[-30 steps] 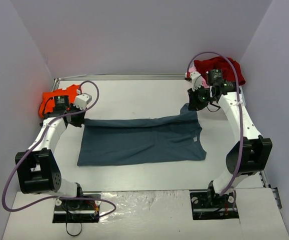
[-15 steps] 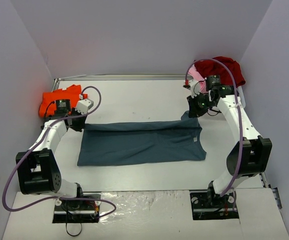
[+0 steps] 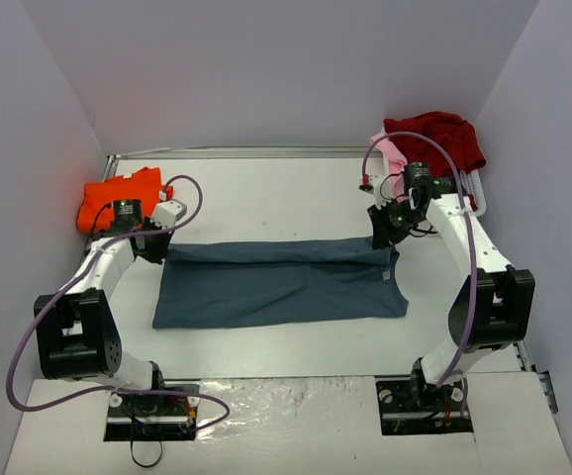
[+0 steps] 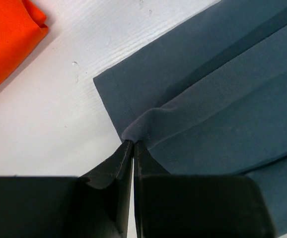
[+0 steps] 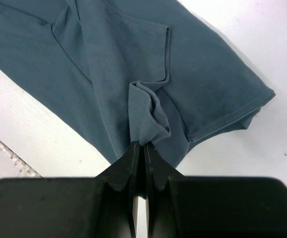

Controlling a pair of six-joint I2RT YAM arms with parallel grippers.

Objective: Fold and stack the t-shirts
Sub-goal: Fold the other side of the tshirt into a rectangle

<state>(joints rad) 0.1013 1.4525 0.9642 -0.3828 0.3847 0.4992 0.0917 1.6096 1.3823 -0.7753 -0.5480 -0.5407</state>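
In the last second you bring both arms back toward their bases, and the far edge of the slate blue-grey t-shirt point(image 3: 276, 287) travels with them. Its raised right corner is now down low and the cloth looks narrower from far to near. I judge the lengthwise fold to be under way but not finished, since the carried edge is still well short of the near hem. The shirt lies flat across the middle of the table point(image 3: 266, 188), with the orange t-shirt point(image 3: 118, 193) at the far left and the dark red t-shirt point(image 3: 439, 139) heaped at the far right. Your left gripper point(image 4: 133, 144) has its fingers pressed together on a small pucker of hem at the far-left corner, arm bent and wrist turned inward. Your right gripper point(image 5: 142, 145) pinches a bunched fold by the sleeve, forearm angled in from the right.
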